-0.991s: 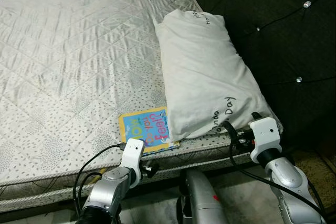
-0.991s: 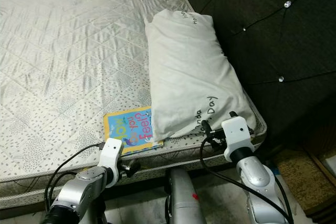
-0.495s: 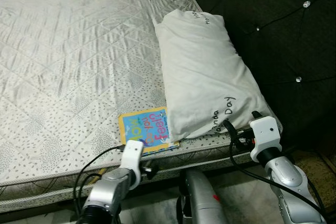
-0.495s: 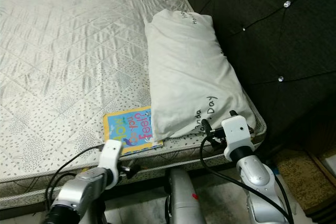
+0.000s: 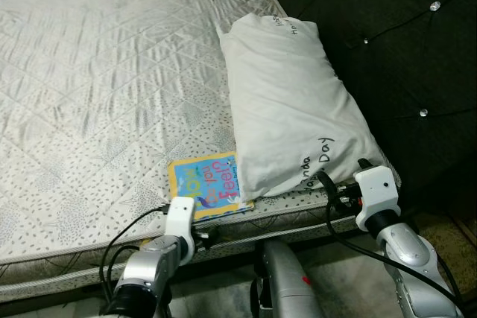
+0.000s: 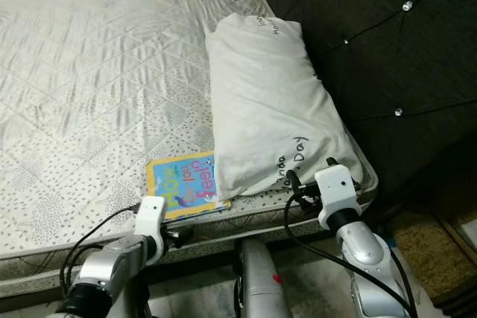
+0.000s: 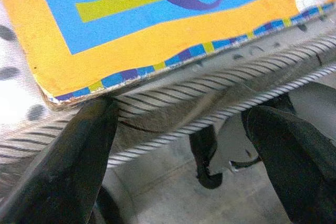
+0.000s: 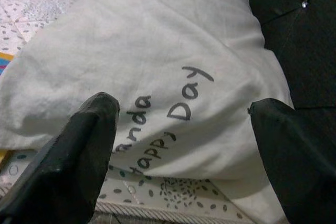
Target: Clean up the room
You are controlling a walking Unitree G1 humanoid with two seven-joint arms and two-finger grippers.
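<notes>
A yellow and blue picture book (image 5: 209,184) lies flat on the mattress (image 5: 104,72) near its front edge. One side of the book is tucked under a white pillow (image 5: 287,102) with handwriting on it. My left gripper (image 7: 181,114) is open, level with the mattress's piped edge just below the book's corner (image 7: 58,95). My right gripper (image 5: 328,190) is open too, facing the pillow's near end (image 8: 173,77) without touching it.
A dark tufted headboard (image 5: 387,50) rises along the pillow's right side. The mattress stretches far to the left and back. My own lower body (image 5: 287,281) stands against the bed's front edge, with floor (image 5: 440,229) at the lower right.
My left arm has shifted a little to the left along the bed's front edge. The right arm, book and pillow have stayed put.
</notes>
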